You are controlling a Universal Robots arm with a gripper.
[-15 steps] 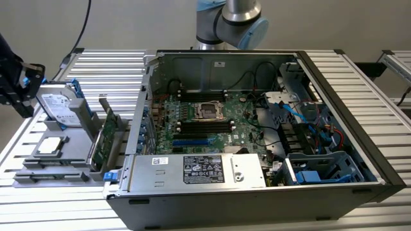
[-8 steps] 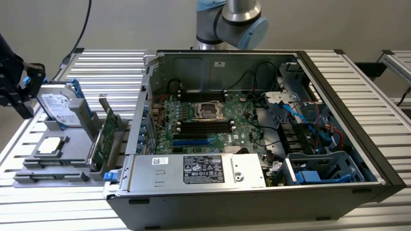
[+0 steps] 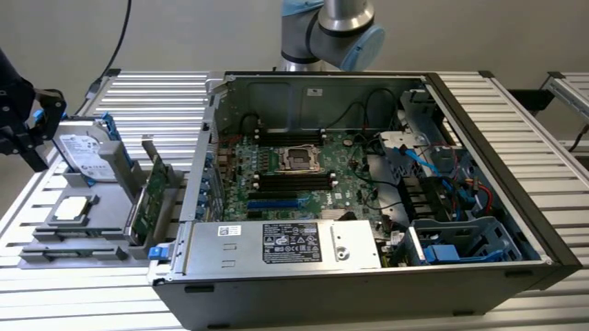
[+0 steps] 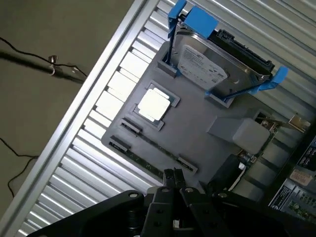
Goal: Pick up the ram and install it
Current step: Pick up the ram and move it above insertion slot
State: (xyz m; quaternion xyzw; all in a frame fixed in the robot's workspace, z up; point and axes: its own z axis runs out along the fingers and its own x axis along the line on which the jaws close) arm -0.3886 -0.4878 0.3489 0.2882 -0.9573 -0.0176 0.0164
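Note:
The ram is a thin green stick standing on edge in a long slot of the grey holder. My gripper hovers above the holder with its tips over one end of the ram, not touching it. The black fingers are pressed together with nothing between them. In the exterior view, my gripper hangs high over the holder, at that view's left. The open computer case holds a motherboard with dark memory slots beside the processor socket.
On the holder, a silver hard drive stands in a blue bracket, with a square processor chip lying flat beside it. A taller green expansion card stands between holder and case. A ribbed metal table carries everything. Cables crowd the case's right side.

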